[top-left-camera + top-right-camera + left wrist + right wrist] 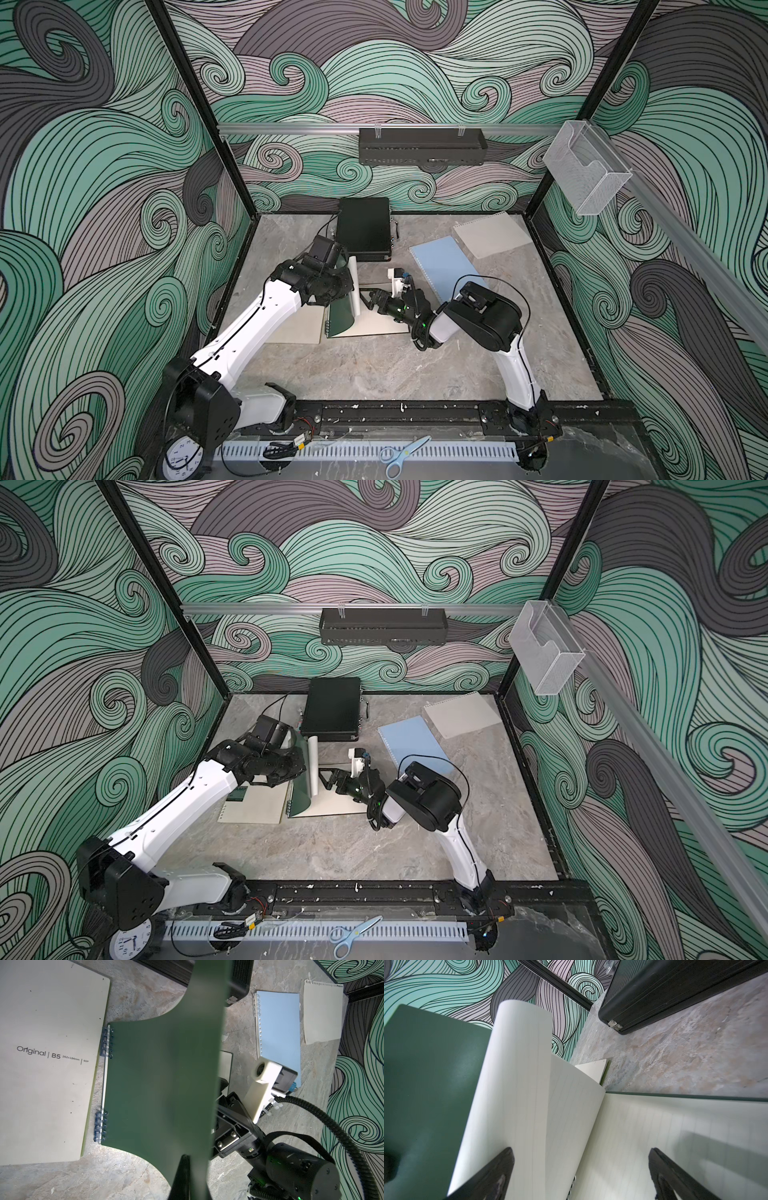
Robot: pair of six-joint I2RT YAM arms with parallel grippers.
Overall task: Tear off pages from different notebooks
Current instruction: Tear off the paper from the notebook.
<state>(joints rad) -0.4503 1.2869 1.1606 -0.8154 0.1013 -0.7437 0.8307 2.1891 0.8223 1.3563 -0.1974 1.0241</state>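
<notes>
Left claw [192, 1165] clamped on the lifted cover [158, 1084] of the dark green notebook [336, 804], right claw [581, 1161] wide open and empty with the curled page [519, 1084] just ahead of it — closing askew could crumple the sheet or drag the notebook.

Open notebook [338, 806] right of closed notebook [257, 810], case [332, 708] behind

The left arm [249, 332] and right arm [513, 357] pair white shells with black joints. A black cable [524, 299], green light [423, 325] and white camera mount [397, 286] mark the right one.
</notes>
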